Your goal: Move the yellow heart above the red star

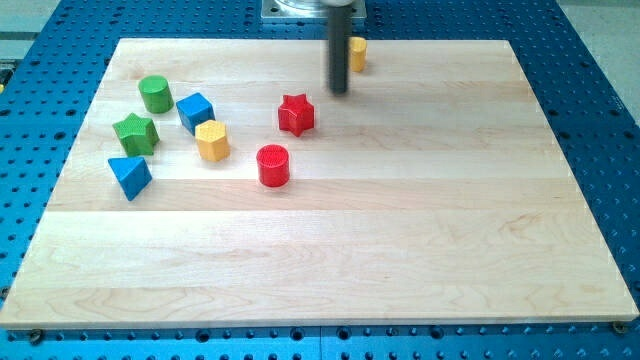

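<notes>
Found the red star left of centre on the tabletop. Saw my tip up and right of it: bare rod, no end effector to clench or release. Spotted the yellow heart just right, half-hidden at the top edge. Needed to round its right side, then push left slowly.

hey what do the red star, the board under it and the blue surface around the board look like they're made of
Red star: probably moulded or printed plastic, matte, uniform saturated colour. Board: light wood, likely planks glued together, showing grain and lengthwise seams, smooth finish. Blue surface: looks like painted metal, with a regular grid of small holes.
</notes>
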`<state>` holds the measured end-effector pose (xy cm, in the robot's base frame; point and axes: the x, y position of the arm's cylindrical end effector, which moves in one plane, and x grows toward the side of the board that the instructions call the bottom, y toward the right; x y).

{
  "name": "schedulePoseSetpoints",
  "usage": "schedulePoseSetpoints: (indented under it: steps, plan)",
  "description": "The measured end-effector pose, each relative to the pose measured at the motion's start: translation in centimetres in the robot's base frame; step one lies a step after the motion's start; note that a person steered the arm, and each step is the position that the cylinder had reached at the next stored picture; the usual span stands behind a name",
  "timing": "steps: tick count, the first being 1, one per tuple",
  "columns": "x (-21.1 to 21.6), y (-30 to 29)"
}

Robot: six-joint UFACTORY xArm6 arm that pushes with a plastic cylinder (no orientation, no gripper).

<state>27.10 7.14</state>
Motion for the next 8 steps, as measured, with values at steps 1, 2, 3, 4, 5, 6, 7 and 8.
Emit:
schedulePoseSetpoints:
  steps: [1, 2, 3, 4, 5, 6, 7, 8]
  plan:
    - [-6.4, 8.7]
    - [-7.7, 5.7]
    - [-0.4, -2.4]
    - [-1.4, -1.2]
    - [-5.8, -0.1]
    - [-3.8, -8.0]
    - [-0.3, -10.0]
    - [-4.0, -7.9]
